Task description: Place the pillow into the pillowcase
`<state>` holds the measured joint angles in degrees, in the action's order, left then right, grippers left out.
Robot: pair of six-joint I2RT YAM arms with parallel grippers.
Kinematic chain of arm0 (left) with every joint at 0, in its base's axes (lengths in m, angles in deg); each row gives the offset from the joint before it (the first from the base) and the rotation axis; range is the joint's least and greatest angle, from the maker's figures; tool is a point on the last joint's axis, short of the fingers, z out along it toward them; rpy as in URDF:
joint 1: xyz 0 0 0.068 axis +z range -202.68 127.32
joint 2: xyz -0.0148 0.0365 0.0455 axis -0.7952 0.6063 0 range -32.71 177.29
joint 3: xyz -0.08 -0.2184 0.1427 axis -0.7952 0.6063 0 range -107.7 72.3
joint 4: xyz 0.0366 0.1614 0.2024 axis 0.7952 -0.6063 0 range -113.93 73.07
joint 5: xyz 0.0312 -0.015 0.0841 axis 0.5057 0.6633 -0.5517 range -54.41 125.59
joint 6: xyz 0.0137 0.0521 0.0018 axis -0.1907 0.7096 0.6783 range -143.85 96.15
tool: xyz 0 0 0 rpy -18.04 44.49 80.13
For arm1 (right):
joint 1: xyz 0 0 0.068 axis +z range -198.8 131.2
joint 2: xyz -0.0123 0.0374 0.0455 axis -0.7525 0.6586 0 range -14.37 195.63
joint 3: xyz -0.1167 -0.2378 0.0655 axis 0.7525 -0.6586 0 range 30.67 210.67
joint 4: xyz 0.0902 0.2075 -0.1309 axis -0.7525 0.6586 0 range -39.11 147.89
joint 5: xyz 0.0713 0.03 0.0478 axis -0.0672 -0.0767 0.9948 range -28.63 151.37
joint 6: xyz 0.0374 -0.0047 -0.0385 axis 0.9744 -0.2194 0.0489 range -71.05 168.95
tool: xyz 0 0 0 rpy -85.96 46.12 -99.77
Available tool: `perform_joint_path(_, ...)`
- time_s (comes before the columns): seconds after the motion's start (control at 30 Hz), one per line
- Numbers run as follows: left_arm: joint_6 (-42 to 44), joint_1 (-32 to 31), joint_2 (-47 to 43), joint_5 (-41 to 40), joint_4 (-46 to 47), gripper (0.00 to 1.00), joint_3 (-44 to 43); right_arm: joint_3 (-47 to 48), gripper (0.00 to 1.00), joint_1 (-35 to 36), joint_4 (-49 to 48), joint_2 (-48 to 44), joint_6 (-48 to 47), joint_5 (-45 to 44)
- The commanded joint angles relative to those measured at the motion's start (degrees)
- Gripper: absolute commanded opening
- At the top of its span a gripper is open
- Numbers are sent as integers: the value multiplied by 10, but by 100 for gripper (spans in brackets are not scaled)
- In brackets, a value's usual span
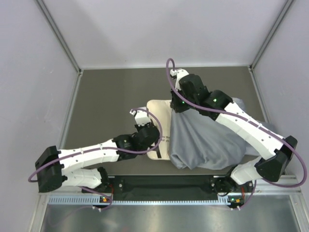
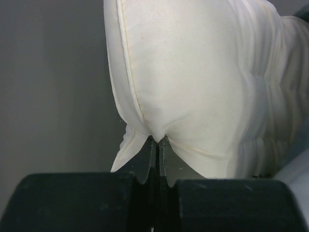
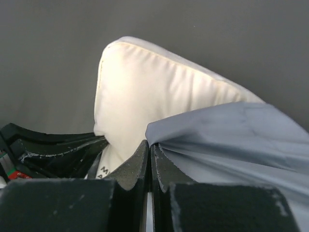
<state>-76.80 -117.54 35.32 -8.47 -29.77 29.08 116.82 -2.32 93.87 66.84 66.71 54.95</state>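
Observation:
The cream pillow (image 1: 161,113) is held up over the middle of the table, and its right part is covered by the grey-blue pillowcase (image 1: 207,142). My left gripper (image 1: 158,141) is shut on the pillow's left edge; the left wrist view shows the pillow (image 2: 193,87) bunching into the closed jaws of the left gripper (image 2: 158,141). My right gripper (image 1: 175,107) hovers over the pillow's far side. In the right wrist view this gripper (image 3: 149,144) is shut on the pillowcase's (image 3: 231,140) edge, held up against the pillow (image 3: 145,92). Dark lettering shows on the pillow's lower part.
A dark grey mat (image 1: 111,106) covers the table, with pale walls on three sides. A metal rail (image 1: 159,199) runs along the near edge between the arm bases. The left arm's black gripper body (image 3: 48,150) shows at the left of the right wrist view.

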Motion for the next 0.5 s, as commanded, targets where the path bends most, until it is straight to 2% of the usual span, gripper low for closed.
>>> perform_joint_path(0.0,35,-4,-4,32,155,0,-66,37,0,20,-44,6,20,74)
perform_joint_path(0.07,40,-4,-5,60,158,0,-69,32,0,14,-31,4,22,43)
perform_joint_path(0.2,35,-4,-30,99,178,0,-21,-37,0,-24,-59,-28,23,100)
perform_joint_path(0.27,46,-4,-40,126,228,0,23,-34,0,-31,-71,-25,20,108)
perform_joint_path(0.33,55,-4,-35,133,255,0,10,25,0,-30,-62,13,24,137)
perform_joint_path(0.47,85,-4,-18,103,203,0,-63,183,0,-7,-12,65,31,156)
